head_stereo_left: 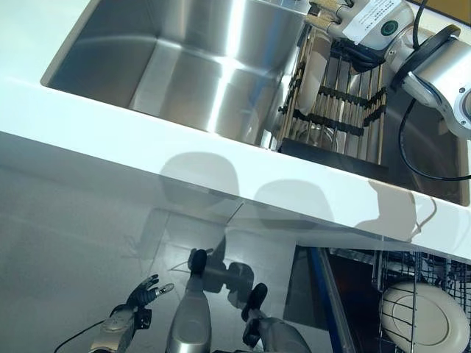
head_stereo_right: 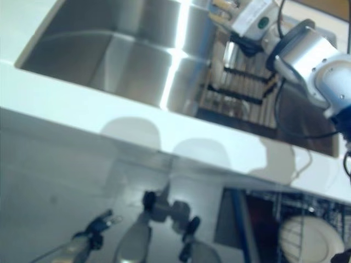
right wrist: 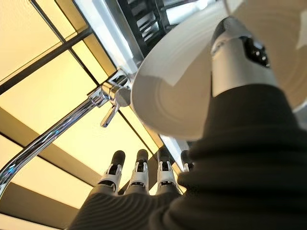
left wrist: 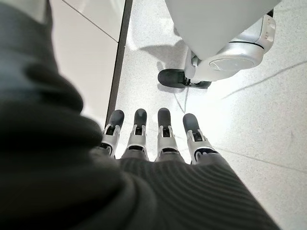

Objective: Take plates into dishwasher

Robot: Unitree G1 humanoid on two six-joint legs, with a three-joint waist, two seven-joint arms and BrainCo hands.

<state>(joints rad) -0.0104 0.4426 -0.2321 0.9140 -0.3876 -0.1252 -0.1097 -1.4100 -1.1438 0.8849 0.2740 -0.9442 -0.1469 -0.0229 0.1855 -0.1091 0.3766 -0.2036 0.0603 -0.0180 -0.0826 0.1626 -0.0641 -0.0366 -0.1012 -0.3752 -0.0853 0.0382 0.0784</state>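
A white counter [head_stereo_left: 221, 165] runs slantwise across the head views, with a deep stainless sink [head_stereo_left: 184, 66] let into it; the basin's steel walls catch bright streaks of light; beside the basin, on the robot's right, a dish rack [head_stereo_left: 338, 110] of pale slats with dark crossbars sits in the sink area, and a pale plate [head_stereo_left: 310, 73] stands on edge at its near side; the right arm reaches in over this rack from the upper right, and the right hand [right wrist: 230, 57] shows best in its own wrist view, where the thumb lies against the inside face of the white plate while the other fingers [right wrist: 139, 167] stand straight and apart from it, so I cannot tell whether the plate is truly pinched; past those fingers a chrome faucet [right wrist: 72, 124] curves in front of yellow wall panels [right wrist: 48, 62] divided by dark strips; below the counter edge the cabinet front [head_stereo_left: 73, 220] is pale grey and glossy; at the lower right the dishwasher [head_stereo_left: 412, 294] stands open, its wire basket holding another white plate [head_stereo_left: 423, 316]; the left hand [head_stereo_left: 143, 292] hangs low by the cabinet front with relaxed, straight fingers and nothing in it, above a pale speckled floor [left wrist: 240, 110].
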